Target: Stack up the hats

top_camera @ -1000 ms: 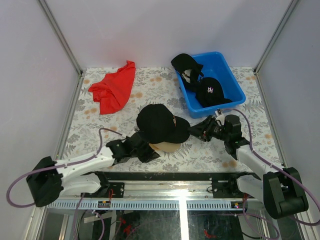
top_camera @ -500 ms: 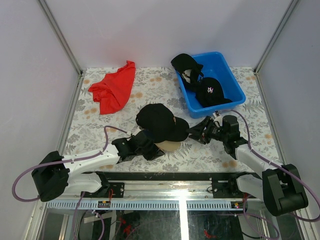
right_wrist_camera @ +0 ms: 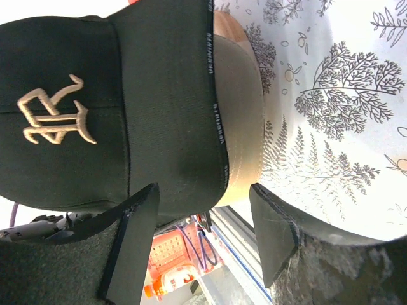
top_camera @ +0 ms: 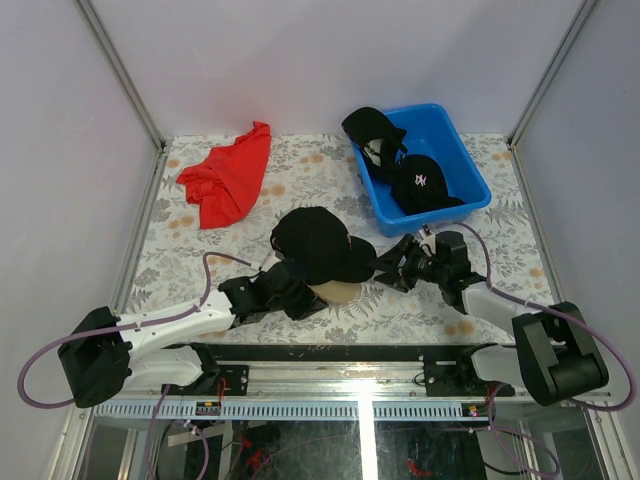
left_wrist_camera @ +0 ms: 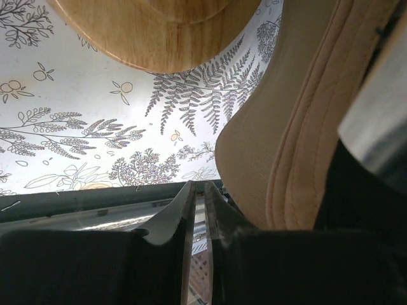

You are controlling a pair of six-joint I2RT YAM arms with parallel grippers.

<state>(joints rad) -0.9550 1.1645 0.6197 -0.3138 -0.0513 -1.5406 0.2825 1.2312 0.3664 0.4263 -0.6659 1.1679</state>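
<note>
A black hat (top_camera: pixel 318 243) with a small logo sits on top of the tan hat (top_camera: pixel 336 292), whose brim shows beneath it, at the table's middle. My right gripper (top_camera: pixel 393 266) is open. In the right wrist view (right_wrist_camera: pixel 203 203) the black hat's brim (right_wrist_camera: pixel 172 95) reaches in between its jaws, with the tan brim (right_wrist_camera: pixel 243 114) just below. My left gripper (top_camera: pixel 298 297) is low at the stack's near left side. In the left wrist view (left_wrist_camera: pixel 198 197) it is shut and empty, beside the tan brim (left_wrist_camera: pixel 280 140). Two more black hats (top_camera: pixel 424 182) (top_camera: pixel 372 128) lie in the blue bin.
The blue bin (top_camera: pixel 466 150) stands at the back right. A red cloth (top_camera: pixel 228 175) lies at the back left. The wooden stand (left_wrist_camera: pixel 152 32) holds the stack; its base shows above my left fingers. The table's front rail runs close in front of both grippers.
My right gripper has moved down until the black brim sits between its jaws. My left gripper has barely moved. The black hat has shifted slightly left.
</note>
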